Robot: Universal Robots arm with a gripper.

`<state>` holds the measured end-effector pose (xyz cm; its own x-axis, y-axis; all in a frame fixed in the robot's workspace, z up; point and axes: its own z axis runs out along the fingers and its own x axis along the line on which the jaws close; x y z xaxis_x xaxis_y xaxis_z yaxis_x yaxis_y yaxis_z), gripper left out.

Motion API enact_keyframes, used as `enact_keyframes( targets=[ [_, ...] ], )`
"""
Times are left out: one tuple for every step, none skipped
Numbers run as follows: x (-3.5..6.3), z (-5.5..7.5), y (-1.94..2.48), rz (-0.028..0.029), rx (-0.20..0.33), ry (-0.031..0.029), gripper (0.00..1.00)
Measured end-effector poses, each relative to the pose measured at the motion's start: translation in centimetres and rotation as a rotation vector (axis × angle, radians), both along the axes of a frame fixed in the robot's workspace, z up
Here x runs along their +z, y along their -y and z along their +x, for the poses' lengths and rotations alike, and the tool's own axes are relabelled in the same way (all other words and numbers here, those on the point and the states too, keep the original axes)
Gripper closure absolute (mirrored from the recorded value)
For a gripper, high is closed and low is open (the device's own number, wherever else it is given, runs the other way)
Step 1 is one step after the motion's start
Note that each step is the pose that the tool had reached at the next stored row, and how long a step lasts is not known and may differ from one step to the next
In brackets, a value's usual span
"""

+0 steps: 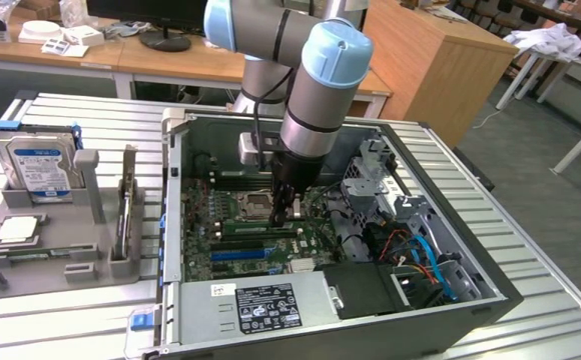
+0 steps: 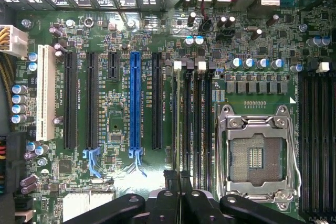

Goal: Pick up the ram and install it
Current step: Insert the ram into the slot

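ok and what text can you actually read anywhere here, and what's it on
Nothing is clear enough to quote.
Drive label: blue and white print, too blurred to read.
Black supply label: white print and marks, too small to read.
White sticker beside it: too small to read.
Board: white print along the slots, too small to read.

Robotics lab or workshop: a grey-and-pale-blue jointed robot arm (image 1: 311,82) reaches into an open black desktop computer case (image 1: 491,307) on a ribbed aluminium-slat bench (image 1: 556,289). Beside the arm sits a grey moulded parts fixture (image 1: 30,259). Behind the arm are light wooden desks (image 1: 170,64) with small white boxes (image 1: 78,36) and a black monitor stand (image 1: 165,41).
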<state>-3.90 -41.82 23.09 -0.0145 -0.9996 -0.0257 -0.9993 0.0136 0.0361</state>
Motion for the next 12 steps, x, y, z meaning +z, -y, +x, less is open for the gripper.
enact_keyframes(
  targets=[
    [-0.01, 0.00, 0.00, 0.0000, 0.000, 0.0000, 0.88],
    [-0.02, 0.00, 0.00, 0.0000, 0.000, 0.0000, 0.88],
    [-0.02, 0.00, 0.00, -0.0001, 0.000, -0.0001, 0.88],
    [-0.02, 0.00, 0.00, -0.0001, 0.000, 0.0000, 0.88],
    [-0.02, 0.00, 0.00, -0.0001, 0.000, 0.0000, 0.88],
    [-0.02, 0.00, 0.00, 0.0001, 0.000, 0.0000, 0.88],
    [-0.03, 0.00, 0.00, 0.0001, 0.000, 0.0000, 0.88],
    [-0.03, 0.01, 0.00, 0.0001, 0.000, 0.0000, 0.88],
    [-0.02, 0.01, 0.00, 0.0000, 0.000, 0.0000, 0.88],
    [-0.02, 0.01, 0.00, 0.0001, 0.000, 0.0000, 0.88],
    [-0.02, 0.02, 0.00, 0.0001, 0.000, 0.0000, 0.88],
    [-0.02, 0.03, 0.00, 0.0000, 0.000, 0.0000, 0.88]
  ],
)
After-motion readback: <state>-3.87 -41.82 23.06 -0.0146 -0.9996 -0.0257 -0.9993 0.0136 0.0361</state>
